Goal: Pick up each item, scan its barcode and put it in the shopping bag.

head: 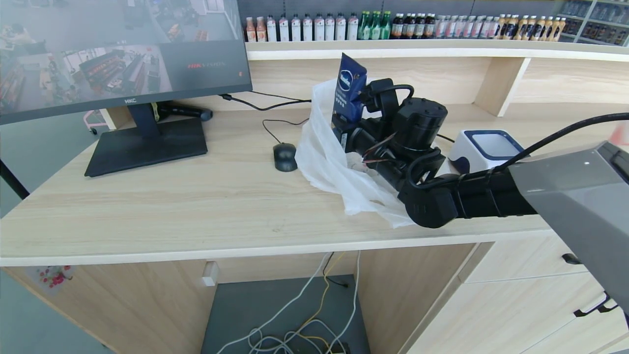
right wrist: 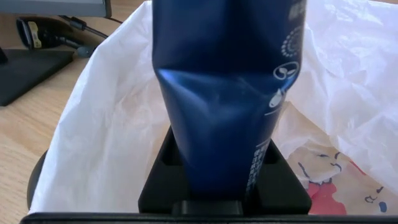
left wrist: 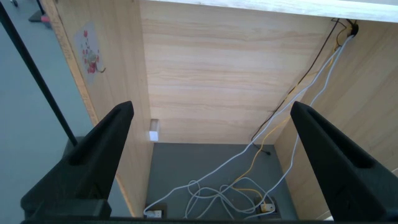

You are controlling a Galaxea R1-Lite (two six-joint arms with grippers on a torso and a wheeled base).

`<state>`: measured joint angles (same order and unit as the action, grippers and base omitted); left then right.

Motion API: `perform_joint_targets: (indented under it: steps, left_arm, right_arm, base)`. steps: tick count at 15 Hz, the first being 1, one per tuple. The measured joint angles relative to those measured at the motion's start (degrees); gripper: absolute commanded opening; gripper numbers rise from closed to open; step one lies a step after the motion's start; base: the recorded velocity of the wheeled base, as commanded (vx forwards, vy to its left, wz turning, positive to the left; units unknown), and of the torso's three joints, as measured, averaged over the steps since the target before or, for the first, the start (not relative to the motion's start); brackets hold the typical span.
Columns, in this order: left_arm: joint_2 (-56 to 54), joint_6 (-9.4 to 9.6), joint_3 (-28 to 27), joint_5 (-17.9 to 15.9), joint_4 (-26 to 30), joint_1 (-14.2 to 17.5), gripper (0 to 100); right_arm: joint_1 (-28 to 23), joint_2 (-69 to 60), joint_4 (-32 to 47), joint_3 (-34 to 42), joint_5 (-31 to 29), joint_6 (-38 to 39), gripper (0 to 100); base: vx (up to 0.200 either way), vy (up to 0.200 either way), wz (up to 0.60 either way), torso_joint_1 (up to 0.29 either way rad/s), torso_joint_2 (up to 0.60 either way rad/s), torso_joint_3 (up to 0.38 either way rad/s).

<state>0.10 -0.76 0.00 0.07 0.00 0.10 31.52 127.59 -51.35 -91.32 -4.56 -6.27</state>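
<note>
A dark blue tube stands upright in my right gripper, which is shut on its lower end. It hangs over the open mouth of the white plastic shopping bag on the wooden counter. In the right wrist view the blue tube rises from the right gripper, with the shopping bag spread behind it and a white item with pink print lying inside. My left gripper hangs open below the counter's front edge, with nothing between its fingers.
A white and blue barcode scanner stands just right of the bag. A black mouse, a monitor and a handheld scanner sit to the left. Bottles line the back shelf. Loose cables lie under the counter.
</note>
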Motion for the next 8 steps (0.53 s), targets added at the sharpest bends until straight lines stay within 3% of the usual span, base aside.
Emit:
perform_joint_targets:
  steps: [8]
  left_arm:
    - [0.0,-0.02,0.0,0.0,0.0,0.0,100]
  right_arm:
    - [0.0,0.4,-0.1,0.4,-0.1,0.0,0]
  base:
    - [0.000,0.000,0.00,0.000,0.00,0.000]
